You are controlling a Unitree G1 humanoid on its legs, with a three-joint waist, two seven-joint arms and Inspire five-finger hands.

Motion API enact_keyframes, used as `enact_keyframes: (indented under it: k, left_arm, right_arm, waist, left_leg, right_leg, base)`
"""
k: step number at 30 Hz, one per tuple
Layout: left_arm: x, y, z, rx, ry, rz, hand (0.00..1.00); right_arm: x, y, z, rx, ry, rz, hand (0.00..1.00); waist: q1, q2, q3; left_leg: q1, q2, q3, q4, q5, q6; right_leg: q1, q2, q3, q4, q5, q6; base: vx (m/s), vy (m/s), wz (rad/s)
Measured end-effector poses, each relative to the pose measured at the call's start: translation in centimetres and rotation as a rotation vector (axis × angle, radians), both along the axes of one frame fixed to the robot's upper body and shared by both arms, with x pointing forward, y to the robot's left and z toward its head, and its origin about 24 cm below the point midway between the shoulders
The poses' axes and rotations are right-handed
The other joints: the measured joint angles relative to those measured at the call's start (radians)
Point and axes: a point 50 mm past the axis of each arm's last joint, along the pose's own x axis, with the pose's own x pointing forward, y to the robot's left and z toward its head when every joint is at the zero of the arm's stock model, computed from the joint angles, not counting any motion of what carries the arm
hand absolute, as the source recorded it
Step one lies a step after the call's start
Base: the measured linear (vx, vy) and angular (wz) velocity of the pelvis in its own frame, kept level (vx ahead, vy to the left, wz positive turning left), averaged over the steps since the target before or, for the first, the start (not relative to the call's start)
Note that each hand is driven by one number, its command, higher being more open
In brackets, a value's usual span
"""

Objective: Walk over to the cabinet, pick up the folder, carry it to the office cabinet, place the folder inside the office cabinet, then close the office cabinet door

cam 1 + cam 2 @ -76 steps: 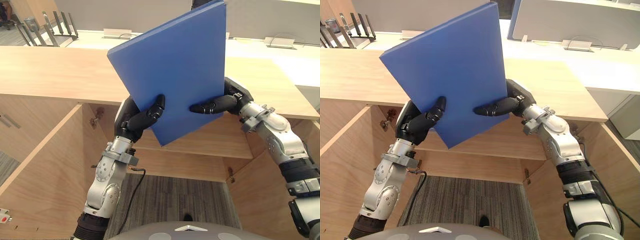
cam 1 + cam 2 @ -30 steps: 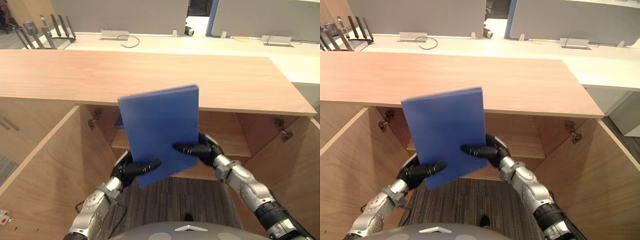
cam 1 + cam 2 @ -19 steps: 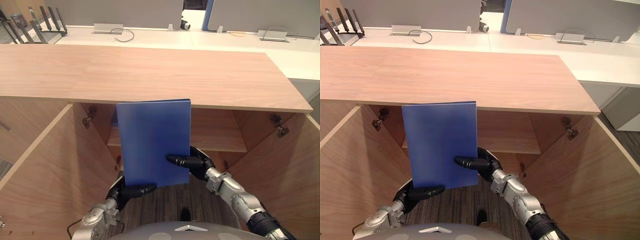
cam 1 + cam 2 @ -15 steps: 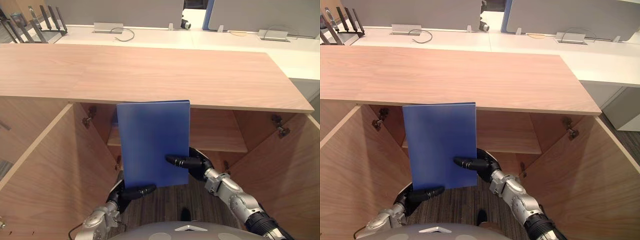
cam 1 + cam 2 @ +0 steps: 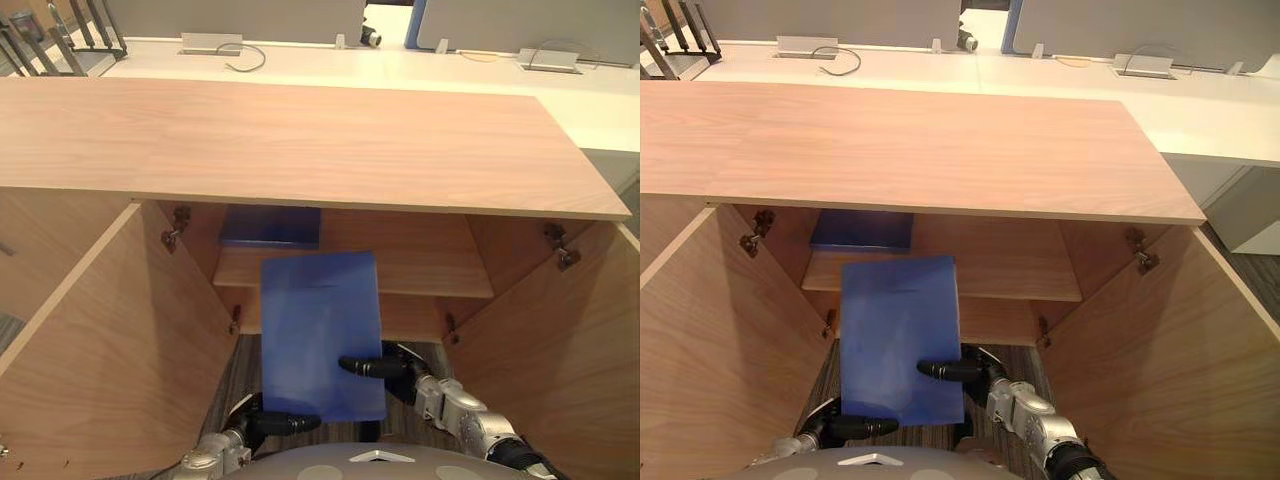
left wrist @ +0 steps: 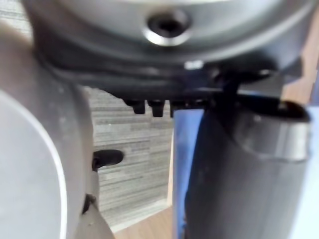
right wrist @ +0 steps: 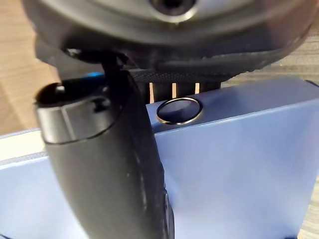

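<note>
The blue folder (image 5: 320, 320) stands nearly upright in front of the open office cabinet, below its wooden top (image 5: 300, 140) and level with the inner shelf (image 5: 430, 282). My right hand (image 5: 400, 368) is shut on the folder's right lower edge, thumb across its face; the right wrist view shows that thumb (image 7: 99, 164) on the blue cover (image 7: 239, 159). My left hand (image 5: 265, 423) is open at the lower left corner; the folder's edge (image 6: 182, 164) runs beside the thumb (image 6: 239, 174).
A second blue folder (image 5: 270, 225) lies flat on the shelf at the back left. Both cabinet doors stand open: the left door (image 5: 90, 340) and the right door (image 5: 560, 350) flank the opening. Grey carpet (image 5: 420, 350) shows below.
Both hands have brought the folder down from above the cabinet top to in front of the open compartment. The second folder on the shelf has come into sight.
</note>
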Motion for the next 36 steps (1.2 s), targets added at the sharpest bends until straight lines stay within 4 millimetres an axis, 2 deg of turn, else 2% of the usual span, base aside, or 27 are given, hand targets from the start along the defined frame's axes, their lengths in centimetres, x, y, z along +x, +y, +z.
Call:
enact_keyframes:
  k: [5, 11, 14, 16, 17, 19, 23, 27, 32, 36]
  left_arm:
    - [0.0, 0.4, -0.2, 0.021, 0.016, 0.029, 1.00]
    - [-0.4, 1.0, -0.4, 0.032, 0.034, 0.134, 1.00]
    - [-0.7, 1.8, -0.5, 0.071, 0.043, 0.232, 1.00]
    - [-1.8, 3.7, -0.6, 0.138, 0.090, 0.361, 1.00]
    - [-2.2, 4.1, -0.6, 0.153, 0.102, 0.390, 1.00]
    - [-4.0, 5.6, -0.6, 0.197, 0.140, 0.511, 1.00]
    - [-5.4, 6.3, -0.6, 0.219, 0.168, 0.614, 1.00]
    - [-6.1, 5.2, -1.0, 0.193, 0.190, 0.667, 1.00]
    - [-5.8, 3.5, -1.3, 0.146, 0.194, 0.670, 1.00]
    - [-5.6, 3.4, -1.4, 0.144, 0.192, 0.674, 1.00]
  right_arm:
    - [-0.1, -0.6, -0.5, -0.050, 0.028, 0.016, 0.00]
    - [-0.2, -1.8, -0.9, -0.040, 0.059, -0.102, 0.00]
    - [0.2, -2.8, -0.8, -0.006, 0.053, -0.286, 0.00]
    - [1.1, -4.4, -0.2, 0.103, 0.022, -0.547, 0.00]
    - [1.4, -4.9, 0.0, 0.133, 0.007, -0.624, 0.00]
    - [3.1, -6.8, 1.4, 0.248, -0.092, -0.916, 0.00]
    - [3.9, -8.2, 2.4, 0.393, -0.180, -1.173, 0.00]
    - [3.6, -7.4, 2.0, 0.510, -0.165, -1.329, 0.00]
    - [3.5, -5.4, 1.4, 0.556, -0.117, -1.339, 0.00]
    - [4.2, -4.3, 1.4, 0.598, -0.089, -1.350, 0.00]
  waist:
    - [0.001, -0.001, 0.011]
    - [0.003, 0.000, 0.014]
    - [0.013, 0.001, 0.014]
    - [0.023, 0.002, 0.015]
    - [0.025, 0.002, 0.015]
    - [0.025, 0.008, 0.017]
    - [0.030, 0.010, 0.017]
    - [0.035, 0.012, 0.018]
    - [0.042, 0.029, 0.026]
    - [0.058, 0.033, 0.028]
  left_leg:
    - [0.012, -0.001, -0.003, -0.014, 0.006, -0.001]
    - [0.015, -0.001, -0.014, -0.028, 0.010, -0.002]
    - [0.014, 0.000, -0.019, -0.030, 0.011, -0.003]
    - [0.013, -0.001, -0.024, -0.032, 0.013, -0.002]
    - [0.013, -0.002, -0.025, -0.032, 0.013, -0.002]
    - [0.015, -0.006, -0.031, -0.048, 0.024, 0.000]
    - [0.022, -0.007, -0.040, -0.068, 0.037, -0.004]
    - [0.035, -0.003, -0.041, -0.084, 0.046, -0.009]
    - [0.048, 0.002, -0.038, -0.101, 0.051, -0.020]
    - [0.046, 0.013, -0.044, -0.101, 0.050, -0.029]
  right_leg:
    - [0.008, -0.001, -0.003, 0.000, -0.003, 0.002]
    - [0.007, 0.000, -0.014, 0.000, -0.010, 0.003]
    - [0.007, 0.001, -0.023, 0.000, -0.010, 0.003]
    - [0.008, 0.000, -0.029, 0.000, -0.010, 0.003]
    - [0.008, -0.001, -0.029, 0.000, -0.010, 0.003]
    - [0.007, -0.004, -0.033, 0.000, -0.010, 0.003]
    - [0.010, -0.005, -0.047, 0.000, -0.010, 0.002]
    - [0.017, -0.003, -0.055, 0.000, -0.013, -0.001]
    - [0.025, -0.003, -0.056, 0.000, -0.018, -0.006]
    - [0.025, 0.005, -0.064, 0.000, -0.024, -0.012]
  base:
    - [-0.01, -0.003, 0.01]
    - [0.01, -0.008, 0.04]
    - [0.01, -0.005, 0.05]
    - [-0.01, -0.002, 0.06]
    - [-0.02, 0.001, 0.07]
    - [-0.03, 0.003, 0.08]
    - [-0.02, -0.008, 0.09]
    - [-0.04, -0.022, 0.01]
    - [-0.04, -0.017, -0.01]
    - [-0.01, -0.033, 0.06]
